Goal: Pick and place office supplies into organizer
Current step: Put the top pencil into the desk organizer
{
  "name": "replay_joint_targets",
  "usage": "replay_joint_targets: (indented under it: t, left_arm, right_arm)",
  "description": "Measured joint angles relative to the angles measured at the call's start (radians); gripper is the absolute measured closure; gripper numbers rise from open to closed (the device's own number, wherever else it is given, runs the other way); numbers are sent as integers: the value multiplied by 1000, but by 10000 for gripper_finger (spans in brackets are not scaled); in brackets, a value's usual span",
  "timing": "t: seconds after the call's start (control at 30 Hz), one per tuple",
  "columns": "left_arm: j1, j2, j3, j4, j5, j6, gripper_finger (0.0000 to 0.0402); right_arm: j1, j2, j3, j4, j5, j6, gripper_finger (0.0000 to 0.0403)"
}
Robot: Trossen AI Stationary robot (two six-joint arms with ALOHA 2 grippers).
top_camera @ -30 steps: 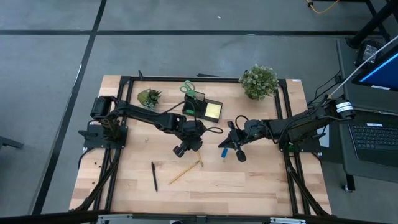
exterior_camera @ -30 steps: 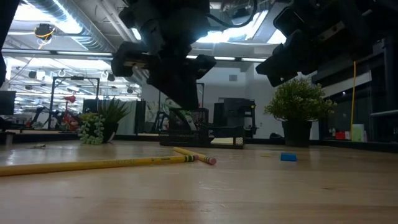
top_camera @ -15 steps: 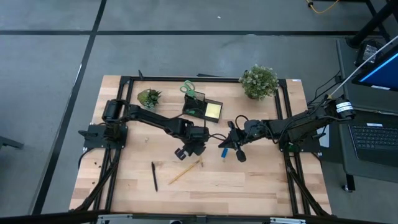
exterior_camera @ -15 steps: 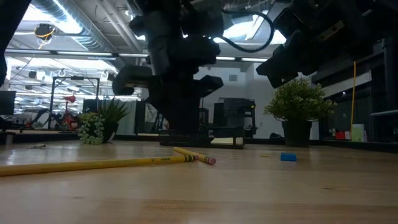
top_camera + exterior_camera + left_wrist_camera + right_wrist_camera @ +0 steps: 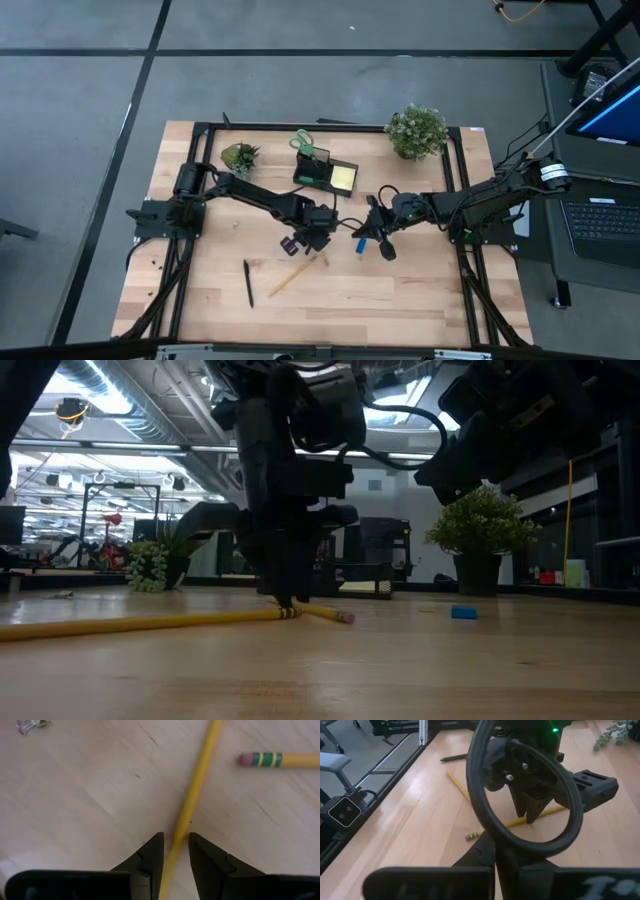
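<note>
Fingers of the left gripper (image 5: 172, 851) sit a little apart, one on each side of a yellow pencil (image 5: 192, 805) lying flat on the table (image 5: 75, 795). They should squeeze gently at the middle, then lift straight up. Right gripper (image 5: 372, 232) waits nearby; its fingers are shut. The organizer (image 5: 322, 174) stands farther back.

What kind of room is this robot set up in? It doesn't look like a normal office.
Probably a robotics lab or workshop. Exposed ceiling ducts and strip lights run overhead, the wooden table stands on a bare grey floor, and a laptop sits beside the rig.
</note>
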Motion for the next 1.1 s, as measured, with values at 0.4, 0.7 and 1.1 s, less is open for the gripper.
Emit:
replay_joint_targets:
  t: [0.4, 0.7, 1.1]
  left_arm:
    - [2, 4, 0, 1, 39, 32, 316]
    - [7, 6, -1, -14, 76, 27, 316]
    - [10, 7, -2, -33, 135, -32, 316]
  right_arm:
    - [0, 0, 0, -6, 0, 0, 395]
    - [0, 0, 0, -10, 0, 0, 395]
    - [0, 0, 0, -13, 0, 0, 395]
